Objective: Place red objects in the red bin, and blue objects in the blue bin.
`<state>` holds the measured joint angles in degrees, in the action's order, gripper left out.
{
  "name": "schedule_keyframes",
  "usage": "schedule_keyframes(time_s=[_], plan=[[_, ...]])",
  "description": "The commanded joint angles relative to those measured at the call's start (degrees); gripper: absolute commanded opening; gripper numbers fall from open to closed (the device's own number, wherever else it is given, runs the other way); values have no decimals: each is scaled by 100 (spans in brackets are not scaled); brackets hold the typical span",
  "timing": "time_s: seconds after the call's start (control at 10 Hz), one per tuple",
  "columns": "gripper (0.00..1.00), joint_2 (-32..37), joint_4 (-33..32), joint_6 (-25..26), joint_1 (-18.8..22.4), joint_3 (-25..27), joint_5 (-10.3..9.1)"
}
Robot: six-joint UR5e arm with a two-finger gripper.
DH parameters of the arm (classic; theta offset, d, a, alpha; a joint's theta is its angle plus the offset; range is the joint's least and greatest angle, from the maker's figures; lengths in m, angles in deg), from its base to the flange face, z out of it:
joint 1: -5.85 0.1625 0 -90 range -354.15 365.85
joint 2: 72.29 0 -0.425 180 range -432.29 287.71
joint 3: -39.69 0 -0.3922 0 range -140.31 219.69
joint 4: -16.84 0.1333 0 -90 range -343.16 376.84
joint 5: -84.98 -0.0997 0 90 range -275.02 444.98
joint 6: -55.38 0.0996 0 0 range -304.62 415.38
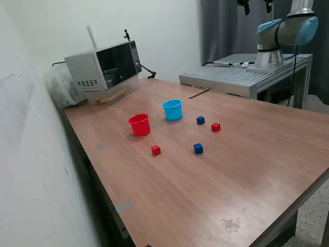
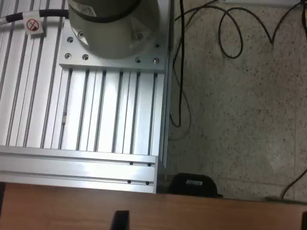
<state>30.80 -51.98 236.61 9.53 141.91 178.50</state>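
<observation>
Cubes lie scattered in the middle of the exterior frame on the brown table (image 1: 247,170), none yet sorted. The red cup (image 1: 139,124) stands left of centre, with the blue cup (image 1: 172,109) just beside it, up and to the right. One red cube (image 1: 156,150) sits below the red cup; the other red cube (image 1: 216,126) lies further right, near a blue cube (image 1: 200,120). A second blue cube (image 1: 198,148) rests lower, between the two red ones. All four are apart from each other and from the cups.

The arm (image 1: 285,33) stands at the upper right of the frame on a grey metal base (image 1: 241,77), well apart from the cubes. The gripper (image 1: 255,5) shows only as dark tips at the top edge, but its fingers are wide apart. The wrist view looks down on the ribbed base, cables on a speckled floor and the table's edge, with no cube in sight.

Likely risks: the right-hand red and blue cubes are near enough that a reach for one could nudge the other. The cups stand close together and look light, so a careless drop could land in the wrong one or tip it. A microwave (image 1: 105,69) sits at the upper left.
</observation>
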Motion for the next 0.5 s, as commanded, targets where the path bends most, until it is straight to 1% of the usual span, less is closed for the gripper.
schedule_keyframes(time_s=[0.0, 0.4], plan=[[100, 0, 0, 0, 1, 0, 0], [100, 0, -9, -26, 62, -35, -18]])
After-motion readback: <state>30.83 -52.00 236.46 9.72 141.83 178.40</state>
